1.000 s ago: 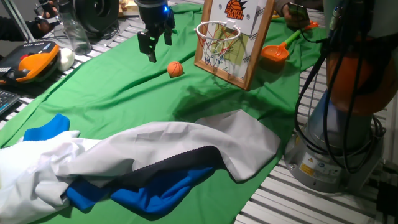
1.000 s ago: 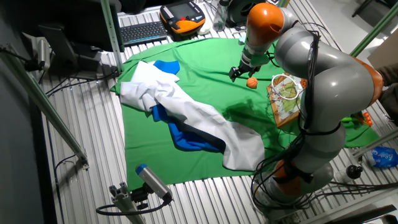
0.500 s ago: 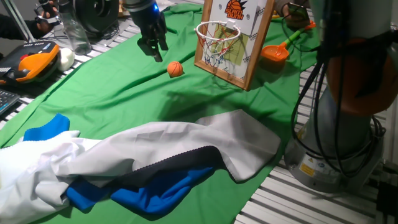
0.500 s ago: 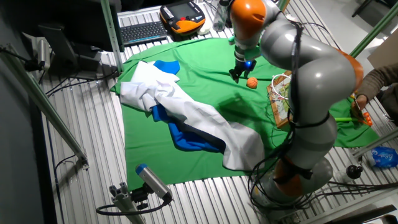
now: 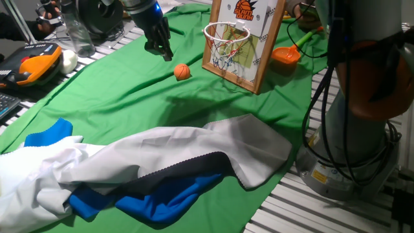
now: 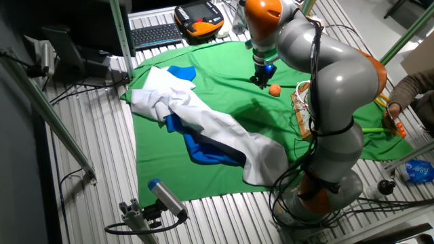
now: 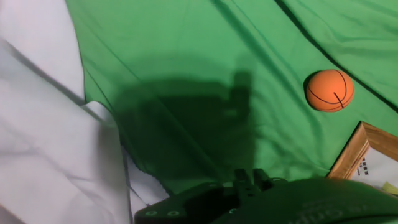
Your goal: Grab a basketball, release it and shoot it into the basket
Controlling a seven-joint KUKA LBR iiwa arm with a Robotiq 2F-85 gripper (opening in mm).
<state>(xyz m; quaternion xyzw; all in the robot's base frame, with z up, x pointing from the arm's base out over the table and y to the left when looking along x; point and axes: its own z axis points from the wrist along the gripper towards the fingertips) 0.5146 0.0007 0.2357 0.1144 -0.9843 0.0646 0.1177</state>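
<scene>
The small orange basketball (image 5: 182,71) lies on the green cloth, a little left of the basket (image 5: 226,32), whose white rim and red, white and blue net hang on a wood-framed backboard (image 5: 249,39). My gripper (image 5: 159,49) hangs well above the cloth, up and to the left of the ball, not touching it; its fingers are nearly shut with nothing between them. From the other side, the gripper (image 6: 262,81) is just left of the ball (image 6: 274,89), with the basket (image 6: 306,102) to the right. The hand view has the ball (image 7: 329,90) at upper right and a backboard corner (image 7: 356,154) below it; the dark fingers show at the bottom.
A crumpled white and blue cloth (image 5: 142,171) covers the near part of the green cloth (image 5: 116,97). An orange scoop (image 5: 288,52) lies right of the backboard. A teach pendant (image 5: 32,65) and a bottle (image 5: 77,35) sit at the left. The arm's base (image 5: 349,155) stands at the right.
The arm has swung and the hand has turned. The ball and the basket have not moved.
</scene>
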